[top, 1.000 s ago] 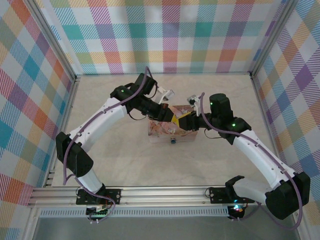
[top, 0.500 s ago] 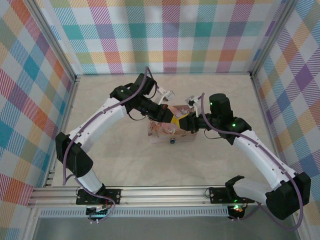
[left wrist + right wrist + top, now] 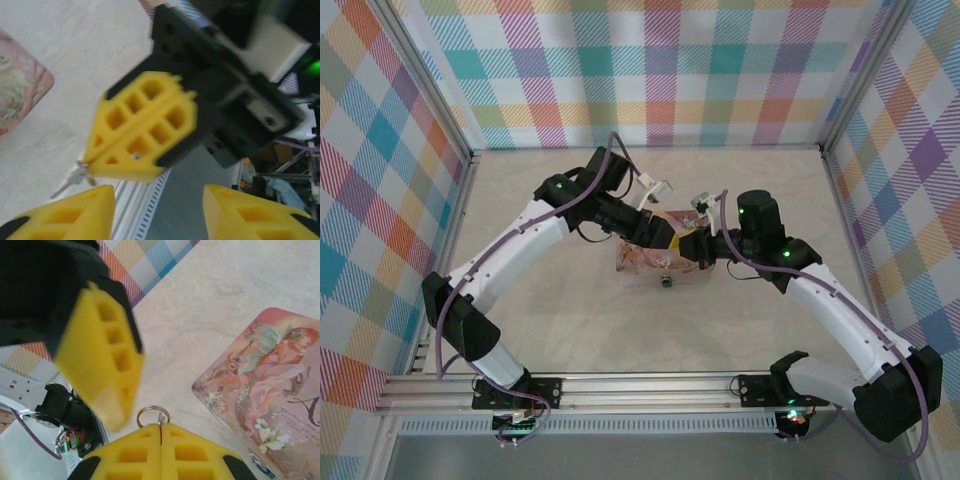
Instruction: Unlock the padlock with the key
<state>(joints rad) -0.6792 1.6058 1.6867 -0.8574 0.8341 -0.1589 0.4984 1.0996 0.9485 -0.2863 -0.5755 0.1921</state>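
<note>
early yet: the right gripper (image 3: 161,432) is pressed together on the key (image 3: 75,177) by the tin (image 3: 270,385), the left gripper (image 3: 159,197) spread beside it. the padlock (image 3: 666,282) — probably that small thing at the tin's near edge — is not yet reached. one key, one padlock, one tin.

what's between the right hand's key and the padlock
Nothing visible. The right hand, shut on the key, is over the tin box; the padlock sits at its near edge; the open left hand is beside the right one.
</note>
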